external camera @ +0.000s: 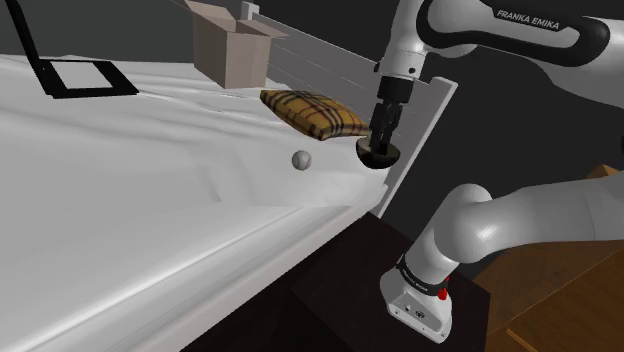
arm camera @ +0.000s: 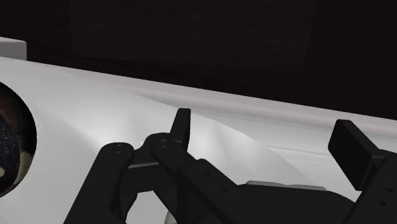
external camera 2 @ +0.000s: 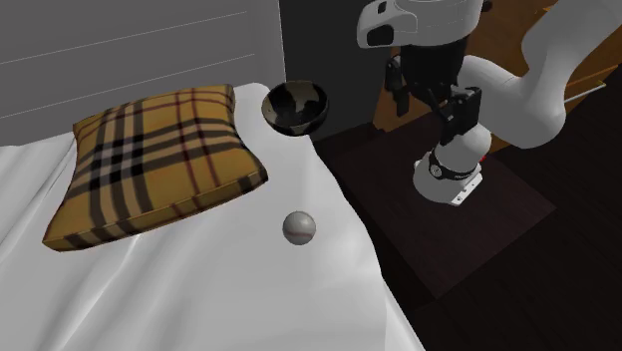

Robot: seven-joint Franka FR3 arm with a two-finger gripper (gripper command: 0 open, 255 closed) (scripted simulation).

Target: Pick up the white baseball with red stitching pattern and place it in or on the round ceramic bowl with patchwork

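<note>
The grey-white baseball [external camera: 301, 159] [external camera 2: 299, 226] lies on the white sheet, in front of a plaid pillow. The dark round bowl [external camera: 380, 156] [external camera 2: 295, 107] with mottled patches sits at the bed's corner beside the pillow; its rim also edges into the wrist view [arm camera: 9, 146]. My gripper [external camera: 382, 140] hangs well to the side of the bowl, a short way to the shoulder view's right of the ball. In the wrist view the gripper [arm camera: 267, 143] is open, its black fingers [arm camera: 181, 127] apart with only the sheet between them. Nothing is held.
A tan plaid pillow [external camera: 312, 112] [external camera 2: 150, 160] lies behind the ball. A cardboard box [external camera: 235, 45] and a black frame [external camera: 85, 78] are farther back. A white headboard panel [external camera: 425, 120] stands by the bowl. Dark floor and my stand [external camera: 420, 300] lie beyond the bed's edge.
</note>
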